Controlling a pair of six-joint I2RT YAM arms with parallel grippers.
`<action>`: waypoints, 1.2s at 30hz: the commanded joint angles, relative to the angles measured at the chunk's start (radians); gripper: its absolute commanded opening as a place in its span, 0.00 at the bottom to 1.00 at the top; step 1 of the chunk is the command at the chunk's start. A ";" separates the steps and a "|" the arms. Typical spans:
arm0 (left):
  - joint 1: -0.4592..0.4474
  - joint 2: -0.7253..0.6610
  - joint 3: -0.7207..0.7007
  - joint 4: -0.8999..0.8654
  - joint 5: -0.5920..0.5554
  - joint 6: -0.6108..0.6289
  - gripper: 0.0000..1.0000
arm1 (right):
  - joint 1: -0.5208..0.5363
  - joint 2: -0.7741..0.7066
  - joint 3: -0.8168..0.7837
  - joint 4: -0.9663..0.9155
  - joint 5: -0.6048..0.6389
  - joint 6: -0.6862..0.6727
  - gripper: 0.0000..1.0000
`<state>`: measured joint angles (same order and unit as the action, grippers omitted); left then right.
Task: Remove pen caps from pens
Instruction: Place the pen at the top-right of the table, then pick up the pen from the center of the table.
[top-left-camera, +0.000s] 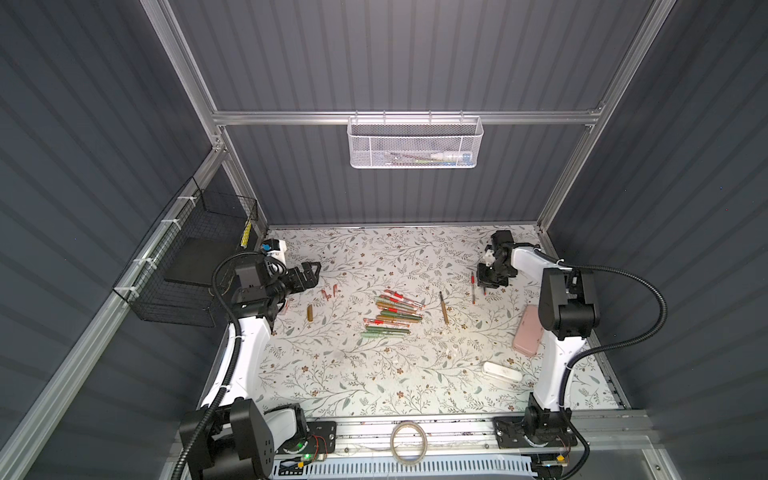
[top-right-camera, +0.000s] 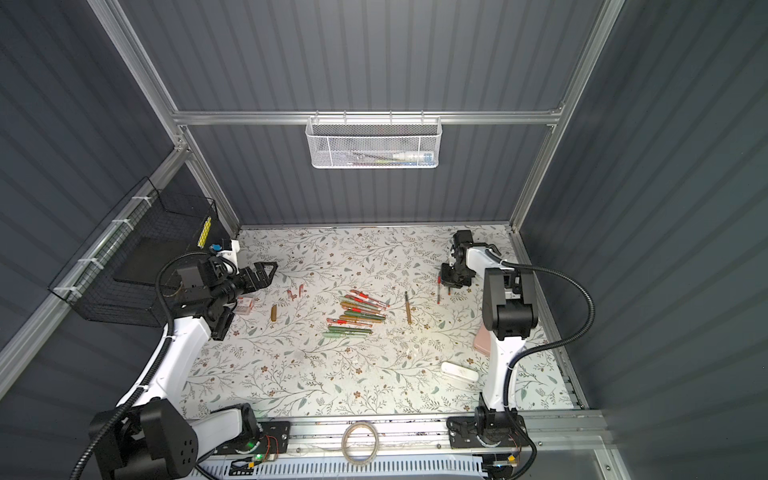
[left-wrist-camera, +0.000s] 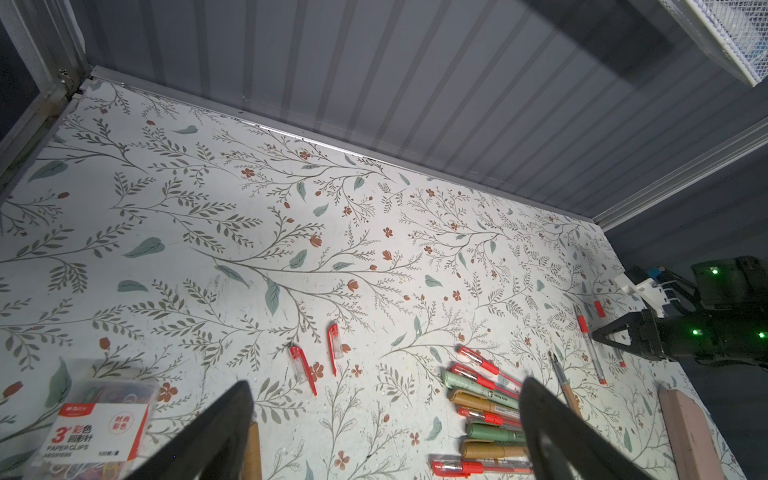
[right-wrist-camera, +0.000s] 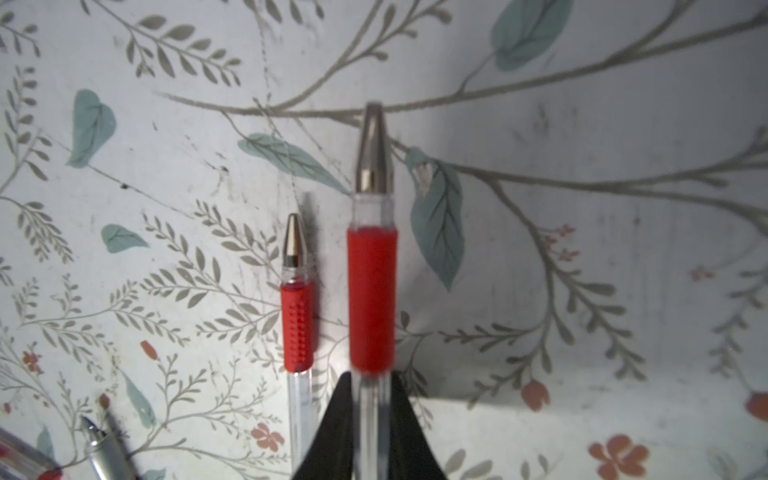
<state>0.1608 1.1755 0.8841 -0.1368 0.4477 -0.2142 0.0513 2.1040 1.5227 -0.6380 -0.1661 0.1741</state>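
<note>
While the left tool (left-wrist-camera: 384, 382) gapes wide and empty near the left edge of the floral-patterned bench (top-left-camera: 374, 374), the right tool (right-wrist-camera: 370, 386) pinches a clear-barrelled, red-gripped uncapped pen (right-wrist-camera: 371, 291) near the far right corner.

The white-and-black left arm (top-left-camera: 249, 345) stretched level toward the table's middle, its black left gripper (top-left-camera: 314, 272) spread wide. The matching right arm (top-left-camera: 552, 374) folded downward, its black right gripper (right-wrist-camera: 370, 378) pinching a clear-barrelled, red-gripped pen (right-wrist-camera: 372, 291).
</note>
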 joint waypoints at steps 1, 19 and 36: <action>0.009 -0.015 0.002 -0.008 0.019 -0.009 1.00 | 0.012 0.010 0.019 -0.037 0.001 -0.011 0.21; 0.031 -0.019 -0.011 0.007 0.031 0.002 1.00 | 0.118 -0.271 -0.006 -0.059 0.009 -0.056 0.33; 0.041 -0.031 -0.003 -0.009 0.033 0.013 1.00 | 0.465 -0.008 0.296 -0.146 0.062 -0.172 0.47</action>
<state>0.1917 1.1606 0.8757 -0.1333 0.4648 -0.2195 0.4915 2.0697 1.7832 -0.7395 -0.1089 0.0231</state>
